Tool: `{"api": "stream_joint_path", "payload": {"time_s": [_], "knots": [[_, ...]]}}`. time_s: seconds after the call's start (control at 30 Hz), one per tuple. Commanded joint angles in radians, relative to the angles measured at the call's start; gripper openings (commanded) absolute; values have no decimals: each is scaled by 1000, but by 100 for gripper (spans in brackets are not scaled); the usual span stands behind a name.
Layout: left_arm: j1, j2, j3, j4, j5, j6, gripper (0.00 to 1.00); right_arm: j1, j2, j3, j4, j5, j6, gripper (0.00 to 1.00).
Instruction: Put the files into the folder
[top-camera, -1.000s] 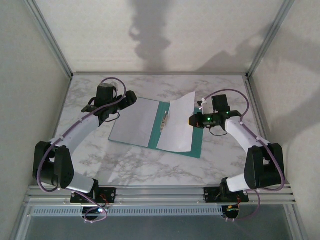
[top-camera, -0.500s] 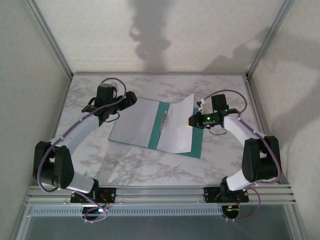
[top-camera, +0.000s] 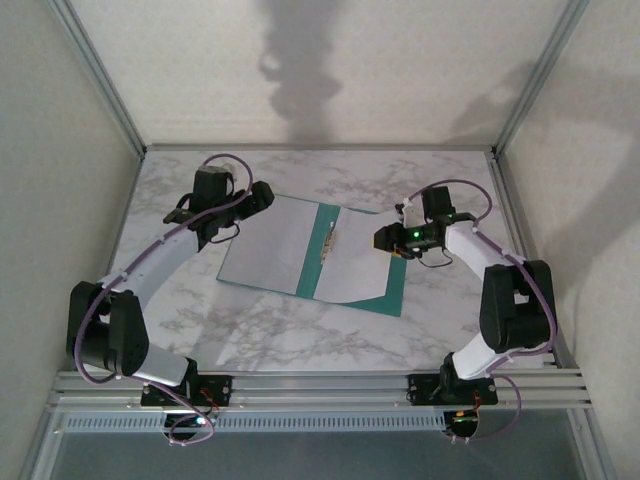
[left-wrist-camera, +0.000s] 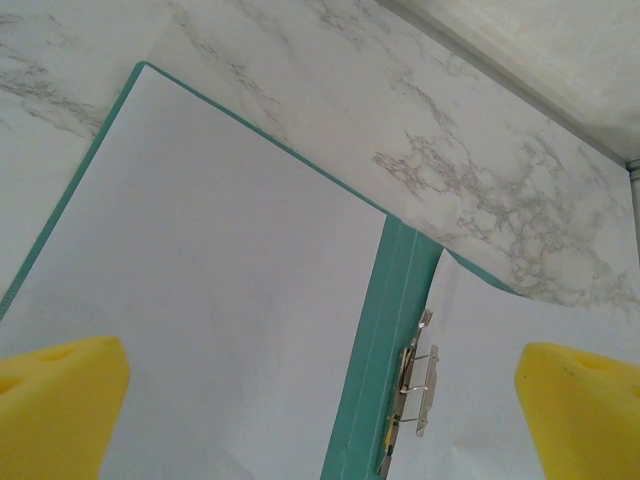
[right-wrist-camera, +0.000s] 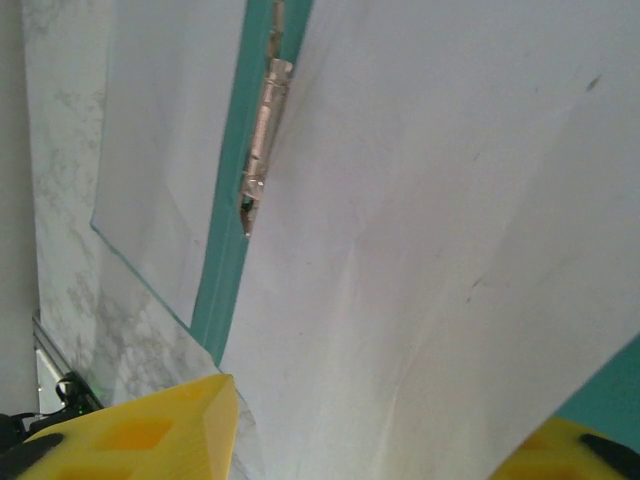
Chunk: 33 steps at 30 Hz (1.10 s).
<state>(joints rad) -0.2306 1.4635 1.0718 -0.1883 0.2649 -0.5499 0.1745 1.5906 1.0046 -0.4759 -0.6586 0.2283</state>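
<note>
The teal folder (top-camera: 396, 288) lies open on the marble table, its metal fastener (top-camera: 328, 240) by the fold. White files cover both leaves: one sheet (top-camera: 262, 250) on the left, another (top-camera: 352, 262) still bowed up on the right. My left gripper (top-camera: 264, 193) hovers open over the folder's far left corner; in the left wrist view its yellow pads (left-wrist-camera: 55, 400) stand wide apart above the left sheet (left-wrist-camera: 220, 260) and the fastener (left-wrist-camera: 420, 370). My right gripper (top-camera: 381, 240) is open at the right sheet's right edge, holding nothing; its yellow fingers (right-wrist-camera: 130, 430) straddle that sheet (right-wrist-camera: 420, 250).
Grey enclosure walls and aluminium posts (top-camera: 110, 90) ring the marble table (top-camera: 290, 335). A metal rail (top-camera: 320, 385) with both arm bases runs along the near edge. Bare marble lies in front of the folder and to its sides.
The right gripper has opened and let go of the right sheet. That sheet's raised far corner has sunk lower but is not yet flat on the folder. The left arm has not moved.
</note>
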Motion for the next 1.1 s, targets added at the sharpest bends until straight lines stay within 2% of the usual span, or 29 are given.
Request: {"api": "stream_joint_path", "payload": {"time_s": [0.0, 0.7, 1.07], "knots": [[-9, 8, 30, -26, -12, 15, 99, -9, 18, 31, -27, 31, 13, 49], [-9, -2, 20, -32, -16, 22, 99, -32, 56, 5, 1, 95, 30, 49], [-7, -2, 16, -34, -23, 25, 99, -34, 51, -54, 95, 102, 102, 43]]}}
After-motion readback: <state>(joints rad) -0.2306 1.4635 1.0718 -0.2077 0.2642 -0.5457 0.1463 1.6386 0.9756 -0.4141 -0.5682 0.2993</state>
